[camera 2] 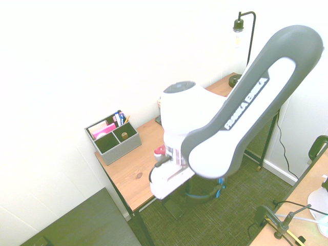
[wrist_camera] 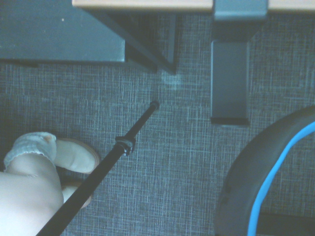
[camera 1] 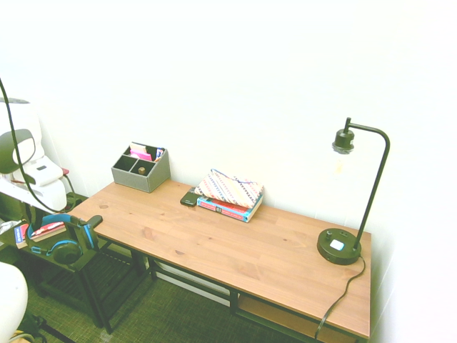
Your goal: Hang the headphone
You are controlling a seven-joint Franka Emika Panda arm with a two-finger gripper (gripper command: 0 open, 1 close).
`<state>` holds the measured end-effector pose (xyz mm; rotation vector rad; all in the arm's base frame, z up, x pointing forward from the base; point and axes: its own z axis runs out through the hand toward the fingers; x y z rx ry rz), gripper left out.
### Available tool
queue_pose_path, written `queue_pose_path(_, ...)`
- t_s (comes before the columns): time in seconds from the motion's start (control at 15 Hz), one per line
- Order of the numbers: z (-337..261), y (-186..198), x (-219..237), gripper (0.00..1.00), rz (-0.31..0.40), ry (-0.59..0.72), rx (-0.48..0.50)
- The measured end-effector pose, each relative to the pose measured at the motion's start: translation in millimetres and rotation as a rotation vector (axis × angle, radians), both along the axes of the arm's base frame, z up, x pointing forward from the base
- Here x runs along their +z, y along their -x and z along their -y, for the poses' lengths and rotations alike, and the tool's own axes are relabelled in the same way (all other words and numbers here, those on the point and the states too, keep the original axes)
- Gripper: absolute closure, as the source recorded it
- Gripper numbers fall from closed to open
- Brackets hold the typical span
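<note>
Gripper clenched on the headphone, off the desk's left end. Organizer & lamp sit up top.

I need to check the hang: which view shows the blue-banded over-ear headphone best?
The first exterior view: the blue-banded over-ear headphone shows whole beside the desk. The second exterior view mostly hides it behind the arm; the wrist view shows one curved edge.

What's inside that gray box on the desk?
The gray box has compartments. Pink cards and some pens stick up at the back, and a small round brown thing sits in a front one. The bottoms are hidden by the walls.
</note>
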<state>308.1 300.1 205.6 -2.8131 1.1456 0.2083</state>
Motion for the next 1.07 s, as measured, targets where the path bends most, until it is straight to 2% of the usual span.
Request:
queue_pose_path(0.13,-10,9,-40,1.00,0.003,-0.014,0.008)
queue_pose_path(0.33,-14,2,-83,1.00,0.055,0.004,0.034)
queue_pose_path(0.67,-44,-22,-114,1.00,0.134,0.065,0.032)
queue_pose_path(0.87,-42,-38,-133,1.00,0.161,0.116,0.015)
queue_pose_path(0.93,-39,-41,-138,0.00,0.158,0.130,0.011)
queue_pose_path(1.07,-36,-43,-143,0.00,0.147,0.143,0.007)
